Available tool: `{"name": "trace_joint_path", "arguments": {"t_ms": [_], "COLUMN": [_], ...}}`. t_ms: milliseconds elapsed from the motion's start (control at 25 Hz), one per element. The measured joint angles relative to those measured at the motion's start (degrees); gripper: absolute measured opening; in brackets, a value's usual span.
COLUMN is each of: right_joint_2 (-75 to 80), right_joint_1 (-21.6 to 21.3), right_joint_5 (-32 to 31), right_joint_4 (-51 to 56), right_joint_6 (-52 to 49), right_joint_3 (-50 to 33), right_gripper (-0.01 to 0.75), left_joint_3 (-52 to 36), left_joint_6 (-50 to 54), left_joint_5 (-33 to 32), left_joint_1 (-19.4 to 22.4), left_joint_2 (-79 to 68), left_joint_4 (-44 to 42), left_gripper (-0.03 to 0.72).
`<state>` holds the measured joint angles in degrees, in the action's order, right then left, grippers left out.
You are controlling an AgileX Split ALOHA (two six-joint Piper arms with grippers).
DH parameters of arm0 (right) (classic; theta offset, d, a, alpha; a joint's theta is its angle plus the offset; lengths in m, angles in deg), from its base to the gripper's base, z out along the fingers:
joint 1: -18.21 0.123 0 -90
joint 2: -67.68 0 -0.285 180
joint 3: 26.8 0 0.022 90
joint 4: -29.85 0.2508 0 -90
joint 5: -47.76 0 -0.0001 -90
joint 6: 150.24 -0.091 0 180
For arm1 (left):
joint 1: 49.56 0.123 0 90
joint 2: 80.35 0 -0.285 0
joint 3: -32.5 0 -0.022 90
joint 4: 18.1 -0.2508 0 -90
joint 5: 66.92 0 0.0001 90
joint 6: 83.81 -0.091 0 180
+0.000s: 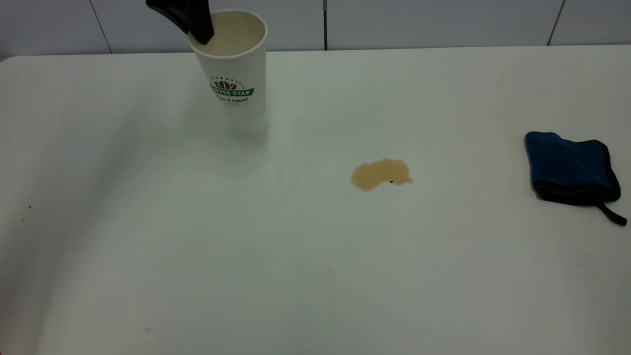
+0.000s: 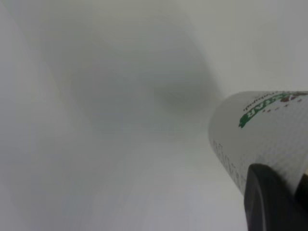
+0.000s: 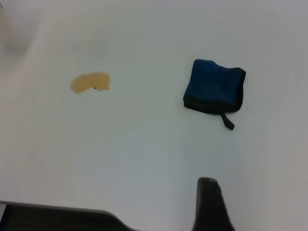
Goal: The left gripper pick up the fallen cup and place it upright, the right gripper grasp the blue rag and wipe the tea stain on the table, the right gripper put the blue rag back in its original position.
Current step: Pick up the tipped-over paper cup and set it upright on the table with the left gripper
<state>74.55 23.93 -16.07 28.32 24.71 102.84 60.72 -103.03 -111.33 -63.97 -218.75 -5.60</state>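
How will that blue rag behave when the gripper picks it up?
The blue rag is folded soft cloth, so it will likely sag and may unfold when lifted. It looks light, and on the smooth table it would probably slide if pushed. Its loop strap may dangle.

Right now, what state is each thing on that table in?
Cup: upright, slightly tilted, empty inside, one finger of the left gripper dipped into its mouth.
Stain: unwiped, a brown puddle on the table.
Rag: folded, lying flat, untouched.
Right gripper: above the table, apart from the rag, holding nothing.
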Motion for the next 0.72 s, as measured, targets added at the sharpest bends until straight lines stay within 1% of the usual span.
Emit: {"name": "trace_joint_path", "arguments": {"t_ms": [160,400,600,720], "right_joint_2": [0.0,0.0,0.0,0.0], "right_joint_1": [0.0,0.0,0.0,0.0], "right_joint_5": [0.0,0.0,0.0,0.0], "right_joint_4": [0.0,0.0,0.0,0.0], "right_joint_6": [0.0,0.0,0.0,0.0], "right_joint_3": [0.0,0.0,0.0,0.0], "right_gripper": [0.533,0.533,0.533,0.533], "left_joint_3": [-0.2,-0.4,-0.4,-0.4], "left_joint_6": [-2.5,-4.3,-5.7,-5.7], "left_joint_5": [1.3,4.9,4.6,4.4], "left_joint_1": [-0.2,-0.4,-0.4,-0.4], "left_joint_2": [-3.0,-6.8,-9.5,-10.0], "left_joint_4": [1.2,5.7,6.6,6.6], "left_gripper": [0.007,0.008,0.014,0.034]}}
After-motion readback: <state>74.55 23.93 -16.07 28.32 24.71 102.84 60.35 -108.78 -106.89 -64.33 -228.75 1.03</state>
